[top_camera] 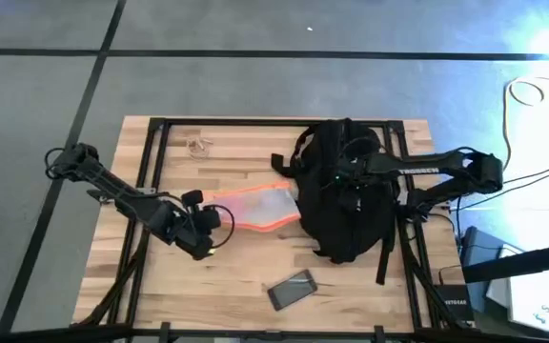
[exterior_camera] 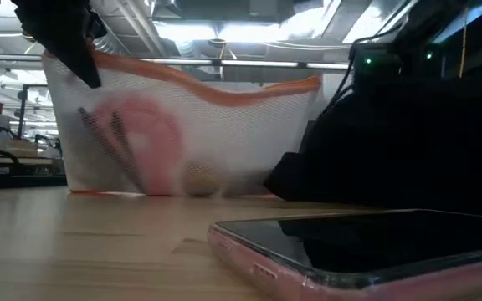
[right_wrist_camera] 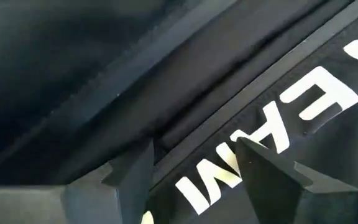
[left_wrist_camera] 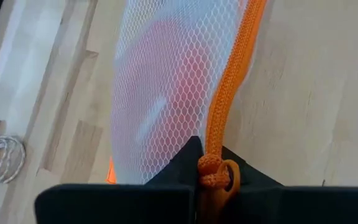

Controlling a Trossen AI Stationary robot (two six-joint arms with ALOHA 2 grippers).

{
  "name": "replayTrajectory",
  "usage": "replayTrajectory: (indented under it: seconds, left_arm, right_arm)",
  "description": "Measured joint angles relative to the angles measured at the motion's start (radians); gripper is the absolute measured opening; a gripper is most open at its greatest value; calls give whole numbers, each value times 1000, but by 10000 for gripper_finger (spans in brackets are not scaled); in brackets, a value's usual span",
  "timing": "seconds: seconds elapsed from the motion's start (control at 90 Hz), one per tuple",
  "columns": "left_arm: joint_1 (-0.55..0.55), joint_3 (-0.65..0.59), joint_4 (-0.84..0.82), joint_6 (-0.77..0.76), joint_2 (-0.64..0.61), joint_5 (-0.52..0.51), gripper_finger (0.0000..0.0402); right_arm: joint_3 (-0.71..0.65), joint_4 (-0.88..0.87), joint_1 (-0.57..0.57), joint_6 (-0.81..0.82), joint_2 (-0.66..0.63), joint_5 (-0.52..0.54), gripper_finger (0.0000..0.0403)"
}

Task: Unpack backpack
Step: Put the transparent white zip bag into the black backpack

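Beneath the right gripper (top_camera: 349,183), fingers parted against its fabric, the backpack (top_camera: 346,205) sits soft and floppy, best held by seams, while the left gripper (top_camera: 210,229) clamps the mesh pouch (top_camera: 260,205).

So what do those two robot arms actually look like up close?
Both are dark, jointed arms built from slim black links. The right arm has white lettering along its upper link and a small green light near its claw. The left arm ends in a blocky head; its claw has flat, wedge-shaped black fingers. Thin cables loop near its base.
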Motion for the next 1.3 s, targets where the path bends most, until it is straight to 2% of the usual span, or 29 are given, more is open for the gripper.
replayTrajectory:
  seconds: [0.111, 0.2, 0.311, 0.456, 0.511, 0.633, 0.767, 0.911, 1.044, 1.189, 1.3]
  left_arm:
    - [0, 0, 0, -7, 0, 0, 0]
    - [0, 0, 0, -8, 0, 0, 0]
    - [0, 0, 0, -4, 0, 0, 0]
    - [5, 0, 4, -3, 0, 0, 0]
    - [6, 0, 3, -3, 0, 0, 0]
    - [6, 0, 4, -1, 0, 0, 0]
    - [6, 0, 2, -4, 0, 0, 0]
    - [6, 1, -21, -49, -8, -25, 0]
    - [4, 3, -62, -99, -26, -45, 0]
    - [-3, 3, -61, -106, -29, -45, 0]
    - [-16, 3, -64, -108, -29, -44, 0]
  right_arm:
    - [0, -7, 0, -13, 18, 38, 206]
    - [0, -20, 0, -27, 19, 44, 182]
    - [0, -21, 0, -30, 19, 44, 124]
    - [0, -23, 0, -32, 19, 45, 28]
    - [0, -23, 0, -45, 19, 45, 10]
    - [18, -44, 0, -49, 19, 83, 6]
    - [113, -107, 1, -57, 19, 160, 1]
    - [249, -107, 24, -127, 19, 164, 0]
    - [345, -127, 36, -128, 19, 137, 0]
    - [334, -129, 35, -136, 18, 124, 6]
    - [297, -144, 35, -274, 18, 185, 37]
